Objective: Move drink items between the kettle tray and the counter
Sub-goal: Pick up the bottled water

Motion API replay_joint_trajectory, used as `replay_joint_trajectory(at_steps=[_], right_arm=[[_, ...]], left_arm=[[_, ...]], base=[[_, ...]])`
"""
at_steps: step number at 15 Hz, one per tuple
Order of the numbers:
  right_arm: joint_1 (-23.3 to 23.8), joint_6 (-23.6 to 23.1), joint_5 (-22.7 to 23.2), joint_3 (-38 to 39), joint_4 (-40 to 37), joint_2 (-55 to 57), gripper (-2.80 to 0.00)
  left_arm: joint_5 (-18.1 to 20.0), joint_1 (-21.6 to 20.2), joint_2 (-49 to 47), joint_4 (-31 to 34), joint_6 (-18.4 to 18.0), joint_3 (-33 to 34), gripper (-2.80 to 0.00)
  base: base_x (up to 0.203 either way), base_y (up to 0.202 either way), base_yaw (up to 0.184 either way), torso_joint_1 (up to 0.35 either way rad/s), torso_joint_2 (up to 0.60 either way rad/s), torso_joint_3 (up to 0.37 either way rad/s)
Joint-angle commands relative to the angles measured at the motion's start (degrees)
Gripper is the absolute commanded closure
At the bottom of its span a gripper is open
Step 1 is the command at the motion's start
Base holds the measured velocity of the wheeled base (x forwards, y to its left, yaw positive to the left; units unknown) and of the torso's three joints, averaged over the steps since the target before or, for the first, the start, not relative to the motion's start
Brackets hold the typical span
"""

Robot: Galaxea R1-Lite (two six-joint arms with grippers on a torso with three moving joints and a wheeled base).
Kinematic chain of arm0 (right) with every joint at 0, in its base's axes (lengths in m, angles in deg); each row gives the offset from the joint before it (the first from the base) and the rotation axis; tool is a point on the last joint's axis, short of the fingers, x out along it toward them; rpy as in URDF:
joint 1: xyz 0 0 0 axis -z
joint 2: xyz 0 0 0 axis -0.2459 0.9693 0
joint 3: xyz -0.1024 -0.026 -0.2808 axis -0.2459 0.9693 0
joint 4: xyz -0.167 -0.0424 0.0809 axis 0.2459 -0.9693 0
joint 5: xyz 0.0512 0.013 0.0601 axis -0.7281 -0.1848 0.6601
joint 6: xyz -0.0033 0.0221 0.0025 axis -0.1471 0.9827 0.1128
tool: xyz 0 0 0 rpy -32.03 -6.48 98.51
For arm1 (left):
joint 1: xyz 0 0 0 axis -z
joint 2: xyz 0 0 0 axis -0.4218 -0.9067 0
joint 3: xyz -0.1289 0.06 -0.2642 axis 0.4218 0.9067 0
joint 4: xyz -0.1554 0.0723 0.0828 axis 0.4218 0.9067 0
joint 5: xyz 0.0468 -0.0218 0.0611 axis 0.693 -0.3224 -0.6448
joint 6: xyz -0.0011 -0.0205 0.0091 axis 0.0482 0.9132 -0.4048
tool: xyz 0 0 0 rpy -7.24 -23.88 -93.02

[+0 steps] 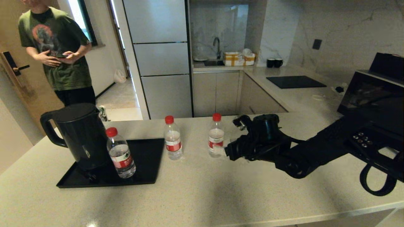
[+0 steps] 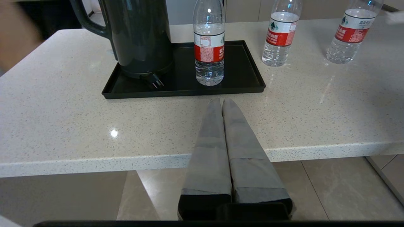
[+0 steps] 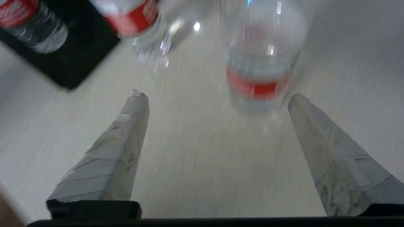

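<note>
Head view shows the right end effector (image 1: 228, 150) spread wide beside a clear plastic red-capped water bottle (image 1: 216, 135) standing free on the speckled beige stone tabletop (image 1: 202, 195); another bottle (image 1: 120, 153) shares the flat black kettle tray (image 1: 148, 176), probably awaiting transfer. Left end effector (image 2: 221, 102) idles pressed together.

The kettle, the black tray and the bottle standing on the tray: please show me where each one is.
kettle (image 1: 82, 135), head view, on the middle of its black body.
black tray (image 1: 148, 157), head view, on its bare floor right of the bottle.
bottle on the tray (image 1: 121, 156), head view, on its red-and-white label.
</note>
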Motion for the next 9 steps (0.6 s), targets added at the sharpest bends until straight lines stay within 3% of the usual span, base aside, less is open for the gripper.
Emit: replay_joint_trajectory(at_steps=[1,9], right_arm=[[-0.06,-0.71,-0.51,-5.65,-1.3,3.89,-2.8],[0.03,-1.75,-0.83,-16.07,-6.18,9.5,-2.8]], left_arm=[[-0.03,0.0,0.02,0.02,0.0,0.01,0.0],[-0.03,0.0,0.02,0.02,0.0,0.01,0.0]], base=[[0.0,0.0,0.0,0.0,0.0,0.0],[0.0,0.0,0.0,0.0,0.0,0.0]])
